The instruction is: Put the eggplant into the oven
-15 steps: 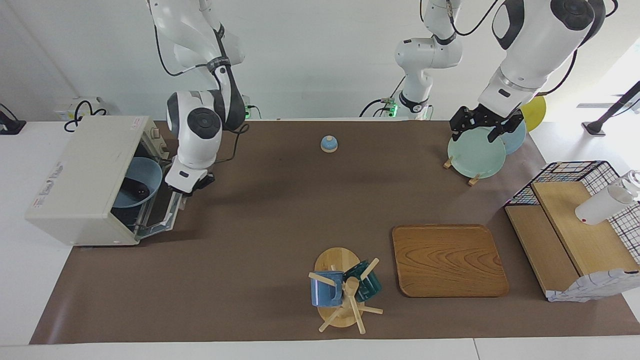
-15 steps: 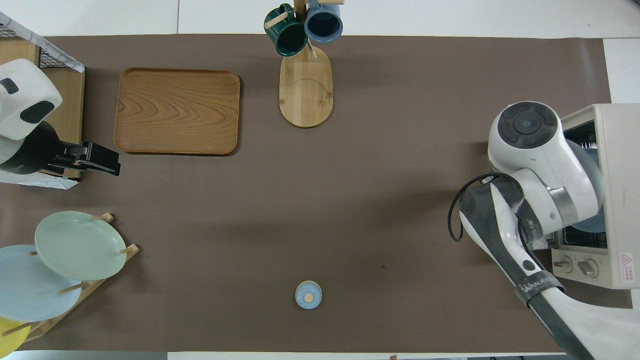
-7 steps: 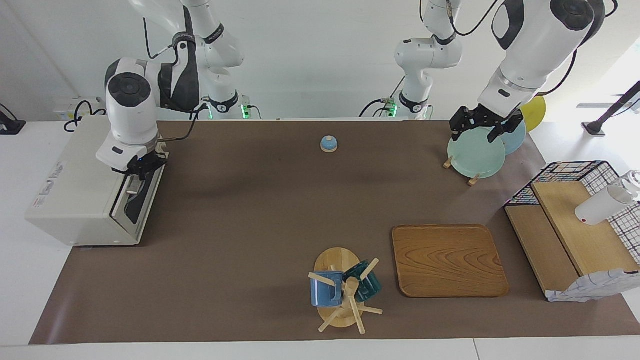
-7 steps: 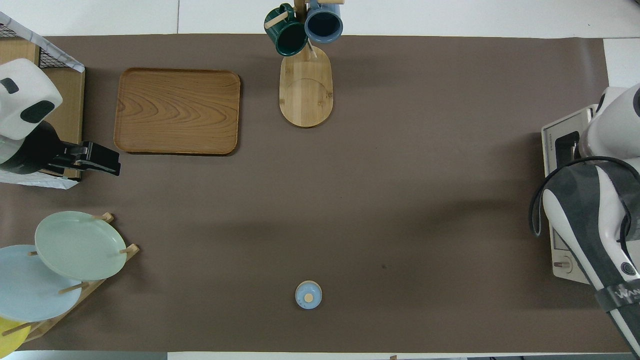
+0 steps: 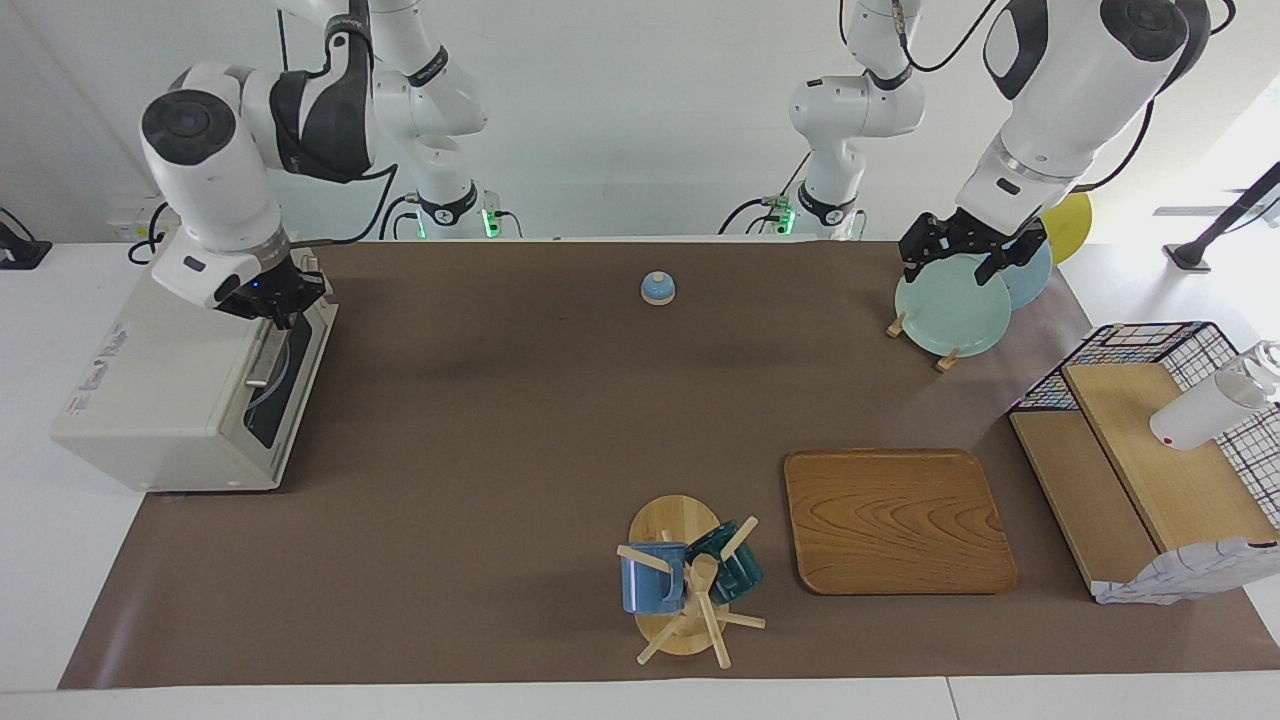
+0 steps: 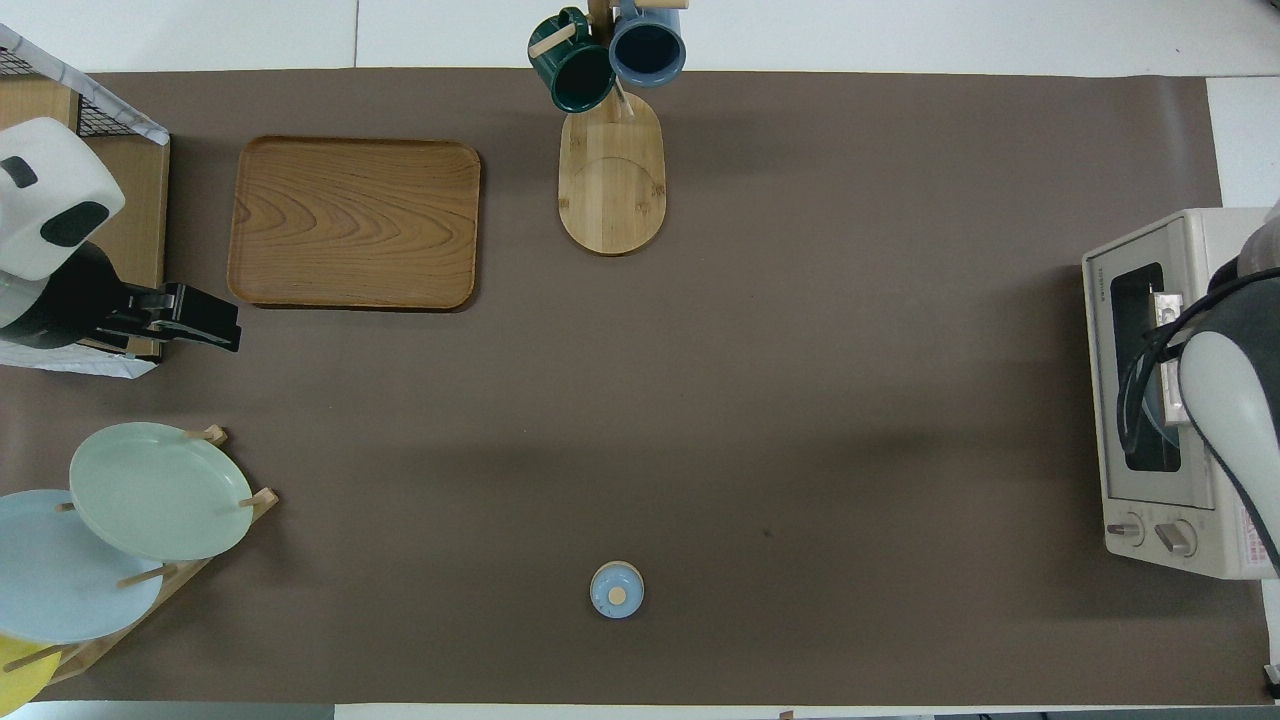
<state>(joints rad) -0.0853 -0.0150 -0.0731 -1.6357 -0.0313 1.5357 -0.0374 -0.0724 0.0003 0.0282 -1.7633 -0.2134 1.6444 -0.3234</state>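
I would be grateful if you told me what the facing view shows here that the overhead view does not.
Only the facing view shows both arms' bases. Only the overhead view shows the oven's two knobs head-on and the mugs' dark insides. Both show the oven door closed, the wooden tray, the plate rack and the left gripper; neither shows an eggplant.

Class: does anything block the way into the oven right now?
Yes: the oven has its glass door shut. The right gripper hovers over the door's top edge; the left gripper waits beside the plates. No eggplant is in view.
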